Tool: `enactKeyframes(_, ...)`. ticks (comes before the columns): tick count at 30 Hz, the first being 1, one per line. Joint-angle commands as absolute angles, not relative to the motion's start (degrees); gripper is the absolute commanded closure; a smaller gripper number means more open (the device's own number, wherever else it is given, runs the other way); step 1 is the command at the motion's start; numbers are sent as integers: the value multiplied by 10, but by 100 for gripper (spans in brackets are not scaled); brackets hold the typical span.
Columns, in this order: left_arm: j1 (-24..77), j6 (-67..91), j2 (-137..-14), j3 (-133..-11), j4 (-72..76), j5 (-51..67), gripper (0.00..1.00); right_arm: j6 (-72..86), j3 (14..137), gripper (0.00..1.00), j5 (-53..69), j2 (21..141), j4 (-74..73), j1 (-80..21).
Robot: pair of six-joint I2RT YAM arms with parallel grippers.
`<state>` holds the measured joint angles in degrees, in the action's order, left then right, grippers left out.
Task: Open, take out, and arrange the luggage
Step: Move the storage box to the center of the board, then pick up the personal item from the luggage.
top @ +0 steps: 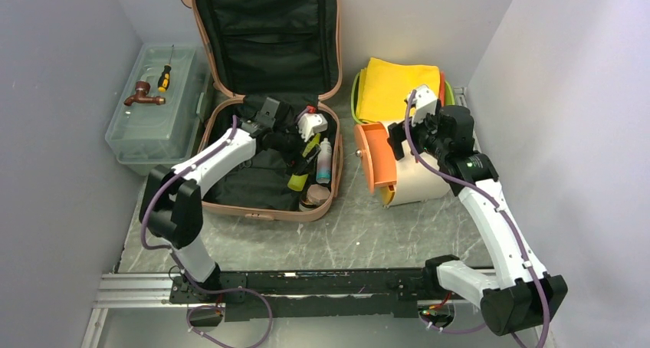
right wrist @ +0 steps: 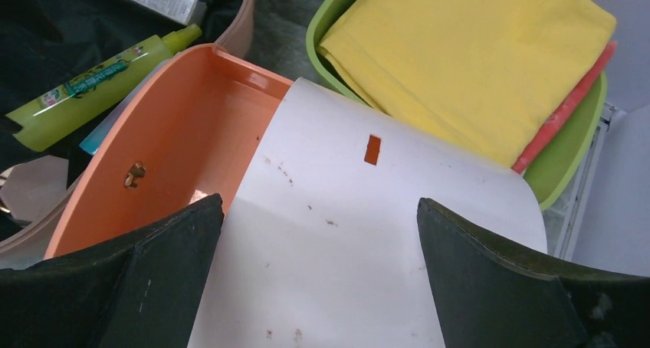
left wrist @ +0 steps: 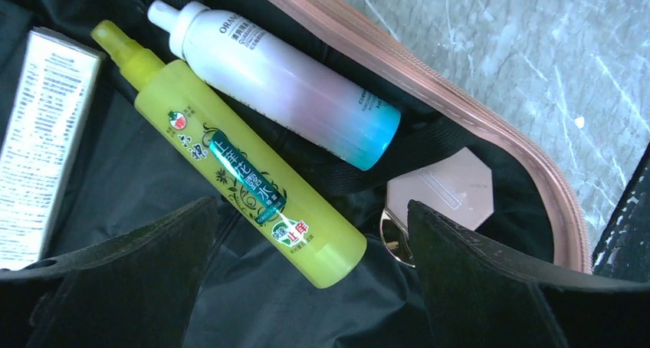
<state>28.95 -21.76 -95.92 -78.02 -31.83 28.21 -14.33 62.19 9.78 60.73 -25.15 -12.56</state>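
Note:
The luggage (top: 260, 210), a salmon-pink hard-shell suitcase, lies open with its black-lined lid (top: 264, 34) leaning on the back wall. My left gripper (top: 295, 142) hangs open inside the base. In the left wrist view it (left wrist: 310, 210) straddles the lower end of a yellow-green spray bottle (left wrist: 245, 164) without touching it. A white-to-teal bottle (left wrist: 283, 87), a pink hexagonal compact (left wrist: 444, 191) and a printed box (left wrist: 46, 133) lie on the lining. My right gripper (top: 396, 137) stands open over a white cabinet (right wrist: 368, 233) with an orange drawer pulled open.
A translucent toolbox (top: 153, 129) stands at the left with a screwdriver (top: 164, 78) and a brown tap (top: 142, 95) on it. A lime green tray (top: 356, 95) at the back right holds folded yellow cloth (top: 398, 87). Walls close in on both sides.

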Motion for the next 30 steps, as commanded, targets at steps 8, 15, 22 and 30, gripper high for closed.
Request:
enactKeyframes(8, 289, -192, -1051, -822, -331, 238, 0, -153, 582, 0, 245, 533, -263, -85)
enactKeyframes(15, 289, -197, -1102, -822, -336, 172, 0, -160, 562, 0, 228, 506, -253, -83)
enactKeyframes(22, 288, -212, -1125, -837, -353, 163, 53, -164, 544, 0, 199, 493, -237, -83)
enactKeyframes(30, 272, -216, -1008, -874, -395, 157, 94, -144, 532, 0, 173, 472, -215, -69)
